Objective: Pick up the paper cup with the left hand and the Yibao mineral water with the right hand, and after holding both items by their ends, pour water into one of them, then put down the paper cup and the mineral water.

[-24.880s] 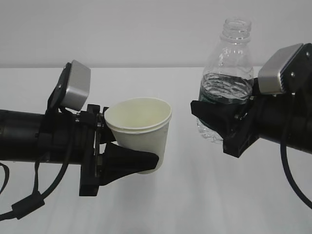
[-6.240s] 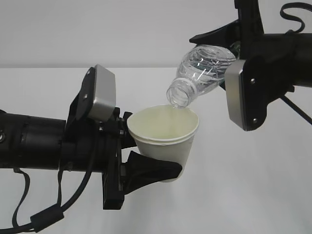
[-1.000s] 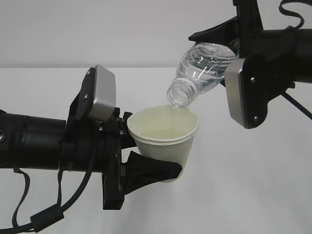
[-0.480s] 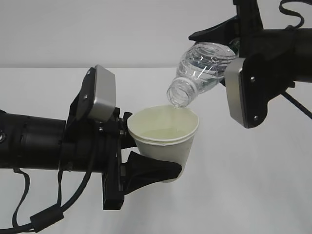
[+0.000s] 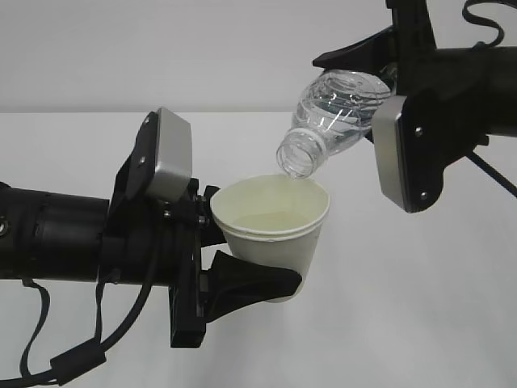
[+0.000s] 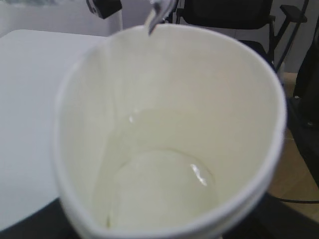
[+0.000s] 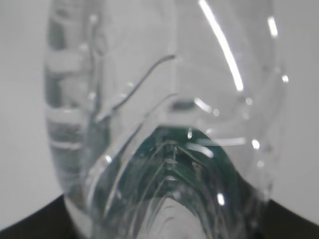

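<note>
White tabletop [image 5: 388,323] below, plain pale-grey wall behind. At left, left hand [image 5: 242,250] reaches in level from frame edge, arm approx horizontal, grey block [image 5: 171,156] on top tilted up. Fingers [image 5: 254,280] spread partway and clamped round lower body of paper cup [image 5: 273,226], held upright off table; near finger lies across lower side, far finger mostly hidden behind cup. Looks like two nested cups w/ double rim line. Wrist view: cup interior fills frame, shallow water at bottom, thin stream entering at far rim; black chair and floor visible beyond, gripper itself barely seen.

Above right, Yibao mineral water [image 5: 331,121] tipped neck-down toward left, open mouth just over cup's far rim, not touching. Right hand [image 5: 380,77] comes in from right edge, rolled over so grey block [image 5: 408,153] faces camera; fingers partway apart, gripping bottle's base end. Label mostly hidden by gripper. Right wrist view: blurred clear ribs, green label patch, fingers cut off at bottom corners.
</note>
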`<control>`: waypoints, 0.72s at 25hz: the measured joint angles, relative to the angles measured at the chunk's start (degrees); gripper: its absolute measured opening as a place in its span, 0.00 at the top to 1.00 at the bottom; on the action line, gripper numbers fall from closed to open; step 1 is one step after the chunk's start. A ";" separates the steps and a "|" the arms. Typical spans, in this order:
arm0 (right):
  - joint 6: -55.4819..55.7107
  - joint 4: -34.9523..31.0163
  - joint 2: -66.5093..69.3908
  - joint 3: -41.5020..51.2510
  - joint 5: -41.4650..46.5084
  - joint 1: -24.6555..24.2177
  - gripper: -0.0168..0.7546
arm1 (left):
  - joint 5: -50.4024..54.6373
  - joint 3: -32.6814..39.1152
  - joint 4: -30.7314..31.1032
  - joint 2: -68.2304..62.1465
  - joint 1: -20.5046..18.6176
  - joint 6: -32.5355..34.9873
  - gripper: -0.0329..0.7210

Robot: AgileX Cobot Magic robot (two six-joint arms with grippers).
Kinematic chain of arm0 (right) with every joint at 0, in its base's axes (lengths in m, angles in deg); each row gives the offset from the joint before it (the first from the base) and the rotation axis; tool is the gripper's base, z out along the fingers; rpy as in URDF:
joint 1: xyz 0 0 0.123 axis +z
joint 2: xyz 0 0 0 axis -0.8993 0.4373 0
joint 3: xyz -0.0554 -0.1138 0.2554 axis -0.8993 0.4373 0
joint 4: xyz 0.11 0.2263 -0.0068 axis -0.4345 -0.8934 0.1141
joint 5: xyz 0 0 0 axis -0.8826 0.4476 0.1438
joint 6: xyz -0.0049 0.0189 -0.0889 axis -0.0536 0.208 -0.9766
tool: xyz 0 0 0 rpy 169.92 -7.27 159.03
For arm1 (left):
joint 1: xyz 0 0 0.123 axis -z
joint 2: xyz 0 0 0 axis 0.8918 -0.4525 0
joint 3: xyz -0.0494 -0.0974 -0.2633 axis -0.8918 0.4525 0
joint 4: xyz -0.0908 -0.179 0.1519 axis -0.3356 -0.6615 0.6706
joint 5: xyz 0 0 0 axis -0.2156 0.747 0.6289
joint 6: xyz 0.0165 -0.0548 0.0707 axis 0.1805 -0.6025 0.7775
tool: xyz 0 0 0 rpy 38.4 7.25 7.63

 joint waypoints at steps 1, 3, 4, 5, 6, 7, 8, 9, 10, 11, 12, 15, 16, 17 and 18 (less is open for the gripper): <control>0.00 0.00 0.00 0.00 0.00 0.00 0.44 | 0.00 0.00 0.00 0.00 0.00 0.00 0.39; 0.00 0.00 0.00 0.00 0.00 0.00 0.44 | 0.00 0.00 0.00 0.00 0.00 0.00 0.39; 0.00 0.00 0.00 0.00 0.00 0.00 0.44 | 0.00 0.00 0.00 0.00 0.00 0.00 0.39; 0.00 0.00 0.00 0.00 0.00 0.00 0.44 | 0.00 0.00 0.00 0.00 0.00 0.00 0.39; 0.00 0.00 0.00 0.00 0.00 0.00 0.44 | 0.00 0.00 0.00 0.00 0.00 0.00 0.39; 0.00 0.00 0.00 0.00 0.00 0.00 0.44 | 0.00 0.00 0.00 0.00 0.00 0.00 0.39; 0.00 0.00 0.00 0.00 0.00 0.00 0.44 | 0.00 0.00 0.00 0.00 0.00 0.00 0.39; 0.00 0.00 0.00 0.00 0.00 0.00 0.44 | 0.00 0.00 0.00 0.00 0.00 0.00 0.39; 0.00 0.00 0.00 0.00 0.00 0.00 0.44 | 0.00 0.00 0.00 0.00 0.00 0.00 0.39; 0.00 0.00 0.00 0.00 0.00 0.00 0.44 | 0.00 0.00 0.00 0.00 0.00 0.00 0.39; 0.00 0.00 0.00 0.00 0.00 0.00 0.44 | 0.00 0.00 0.00 0.00 0.00 0.00 0.39; 0.00 0.00 0.00 0.00 0.00 0.00 0.44 | 0.00 0.00 0.00 0.00 0.00 0.00 0.39; 0.00 0.00 0.00 0.00 0.04 0.00 0.44 | 0.00 0.00 0.00 0.00 0.00 0.00 0.39; 0.00 0.00 0.00 -0.13 0.04 0.00 0.44 | 0.00 0.00 0.00 0.00 0.00 0.00 0.39; 0.00 0.00 0.00 -0.34 0.04 0.00 0.45 | 0.00 0.00 0.00 0.00 0.00 0.00 0.39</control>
